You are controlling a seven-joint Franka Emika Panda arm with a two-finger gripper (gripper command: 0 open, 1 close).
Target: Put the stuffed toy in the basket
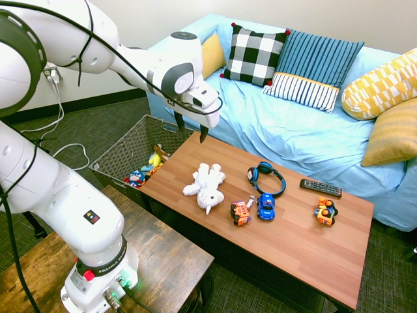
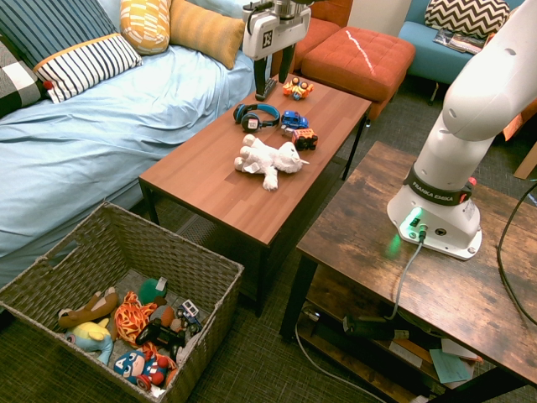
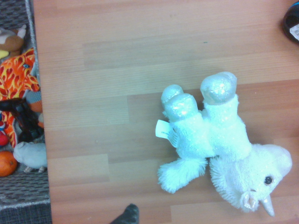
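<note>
**Open gripper poised above the table, plush not yet touched**

The basket (image 2: 117,252) sits on the floor against the end of the coffee table (image 1: 287,241) — low and wide-mouthed, so a toy carried off the table edge could simply be dropped in. It already holds a jumble of small toys, and its woven walls slope outward.

On the table, the stuffed toy (image 1: 205,184) lies on its side near the basket end, limbs splayed, horned head toward the front edge. It rests flat and free, touching nothing else, which leaves room for fingers to come down on either side of its body.

The gripper (image 1: 190,129) hangs well above the tabletop, pointing straight down, jaws spread wide and holding nothing. In my judgement it stands off toward the basket end of the plush rather than directly over it, so it needs a short sideways shift before descending.

Farther along the table lie the headphones (image 1: 266,177), two toy cars (image 1: 253,209), a third car (image 1: 325,212) and a remote (image 1: 320,188) — all clear of the likely path. Beyond is the blue sofa (image 1: 306,140) with its cushions.
</note>
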